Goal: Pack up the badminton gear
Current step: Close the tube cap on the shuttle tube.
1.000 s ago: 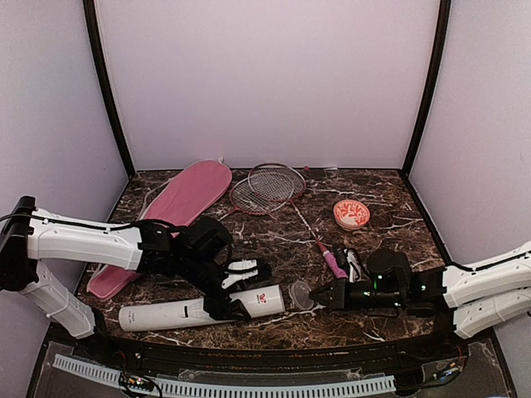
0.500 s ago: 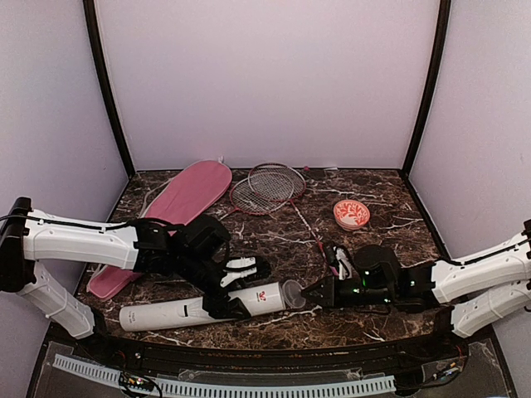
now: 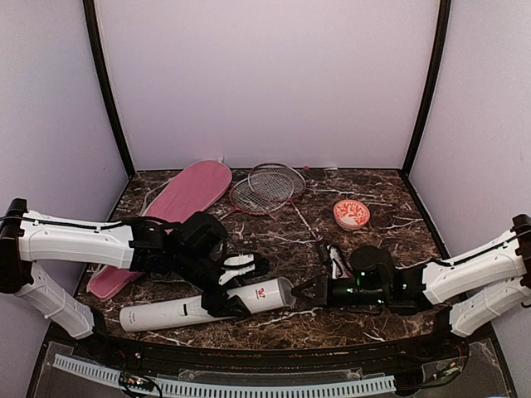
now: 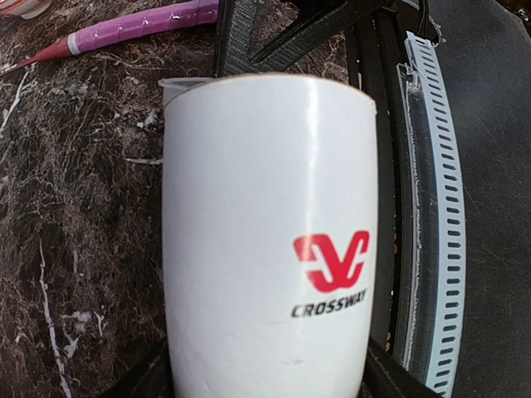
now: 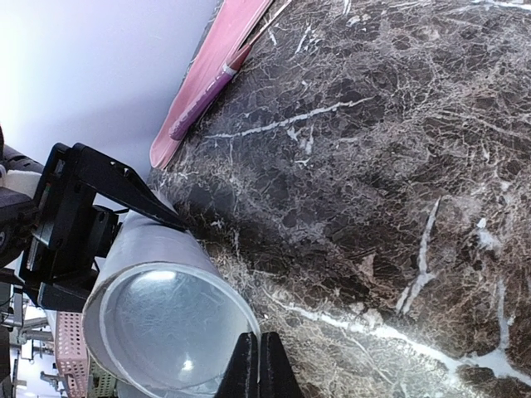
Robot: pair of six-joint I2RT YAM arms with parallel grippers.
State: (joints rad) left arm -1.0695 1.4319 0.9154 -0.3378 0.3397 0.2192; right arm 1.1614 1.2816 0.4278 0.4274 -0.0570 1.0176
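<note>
Dark marble table (image 3: 390, 240): all gear is laid out on it.

Long pink bag (image 3: 187, 199): laid flat at back left, running diagonally from the back wall toward the left arm. The near end sticks out in front of that arm.

White tube (image 3: 166, 313): laid on its side along the front edge, left of centre, with the red logo end pointed right. The logo is read clearly in the left wrist view (image 4: 332, 261).

Left gripper (image 3: 245, 288): set across the tube near the logo end, jaws spread wide and clamped on the tube wall, one finger on each side. In the left wrist view both fingers are seen pressed against the tube at the bottom corners.

Two rackets (image 3: 267, 189): red-framed heads overlapped at back centre, just right of the bag's far end. One shaft is run forward toward the right arm, the other toward the left arm. One pink handle (image 4: 141, 25) is seen on the table beyond the tube's right end.

Small red-and-white round dish (image 3: 351, 214): placed at right of centre, well apart from the tube. Its contents cannot be made out.

Clear cap (image 5: 170, 323): seated on the tube's right end.

Right gripper (image 5: 258, 365): fingers pressed together with the cap's thin rim pinched between them.
</note>
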